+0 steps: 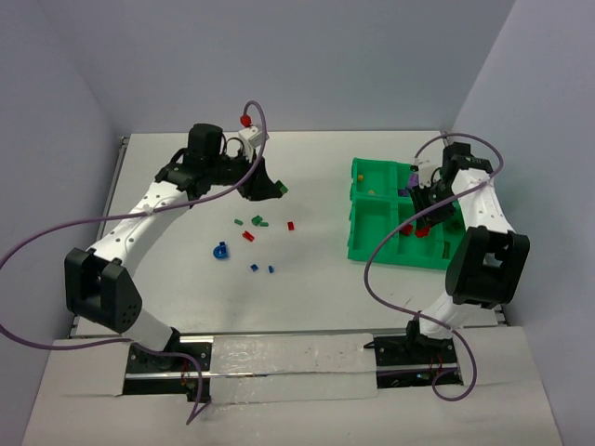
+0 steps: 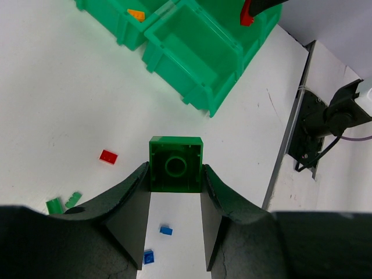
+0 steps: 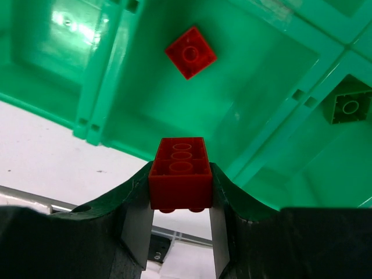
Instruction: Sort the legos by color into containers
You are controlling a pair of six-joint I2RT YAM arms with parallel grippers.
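My left gripper (image 2: 176,177) is shut on a square green lego (image 2: 176,164), held above the white table, left of the green tray (image 2: 192,52); from above, this gripper (image 1: 271,189) is at the table's middle rear. My right gripper (image 3: 181,177) is shut on a long red lego (image 3: 181,173), hanging over a container that holds a square red lego (image 3: 190,52). A green lego (image 3: 349,107) lies in the neighbouring container. An orange lego (image 2: 136,14) sits in a far one. Loose red (image 1: 290,225), green (image 1: 257,221) and blue (image 1: 252,268) legos lie on the table.
The tray (image 1: 372,255) stands at the right of the table, under the right arm. A blue ring-like piece (image 1: 220,250) lies left of the loose bricks. Purple cables loop from both arms. Walls close in the table at the back and sides.
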